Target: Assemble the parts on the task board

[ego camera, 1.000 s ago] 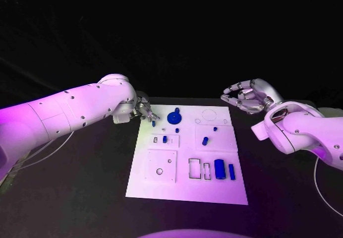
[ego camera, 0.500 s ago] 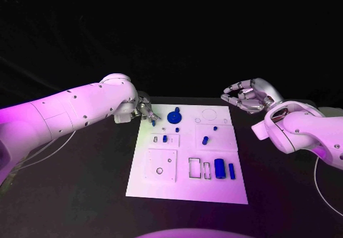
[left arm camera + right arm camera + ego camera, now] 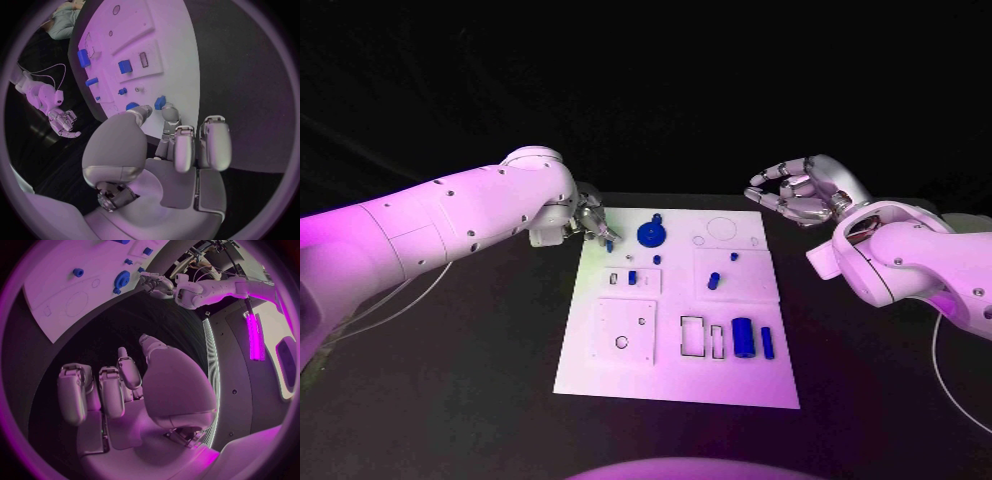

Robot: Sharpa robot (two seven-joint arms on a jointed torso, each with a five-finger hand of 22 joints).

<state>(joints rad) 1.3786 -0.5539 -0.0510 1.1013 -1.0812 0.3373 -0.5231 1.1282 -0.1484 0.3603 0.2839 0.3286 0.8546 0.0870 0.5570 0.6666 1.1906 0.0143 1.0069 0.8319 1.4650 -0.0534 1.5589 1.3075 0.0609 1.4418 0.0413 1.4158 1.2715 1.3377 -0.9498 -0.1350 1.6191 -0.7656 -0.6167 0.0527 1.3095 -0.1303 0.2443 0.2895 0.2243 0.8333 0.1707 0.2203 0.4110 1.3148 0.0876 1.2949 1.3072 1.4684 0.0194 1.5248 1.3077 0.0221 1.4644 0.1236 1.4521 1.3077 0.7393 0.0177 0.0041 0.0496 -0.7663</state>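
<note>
The white task board (image 3: pixel 678 370) lies in the middle of the table. A blue gear (image 3: pixel 652 237) sits near its far edge, and several small blue parts stand in its recesses, among them a block (image 3: pixel 743 340) and a bar (image 3: pixel 767 345) at the near right. My left hand (image 3: pixel 589 224) hovers at the board's far left corner. Its thumb and a finger are close to a small blue peg (image 3: pixel 609 243), which the left wrist view also shows (image 3: pixel 160 102) just beyond the fingertips. My right hand (image 3: pixel 799 195) hangs off the board's far right corner, fingers loosely curled and holding nothing.
Black table surrounds the board (image 3: pixel 169 40) on all sides. In the right wrist view the board (image 3: pixel 56 295), the gear (image 3: pixel 122 277) and my left hand (image 3: pixel 156 284) lie far beyond my right hand's fingers. Rectangular recesses (image 3: pixel 692 338) near the board's front stand unfilled.
My left hand near the peg has stayed in place. The right hand has barely moved.
</note>
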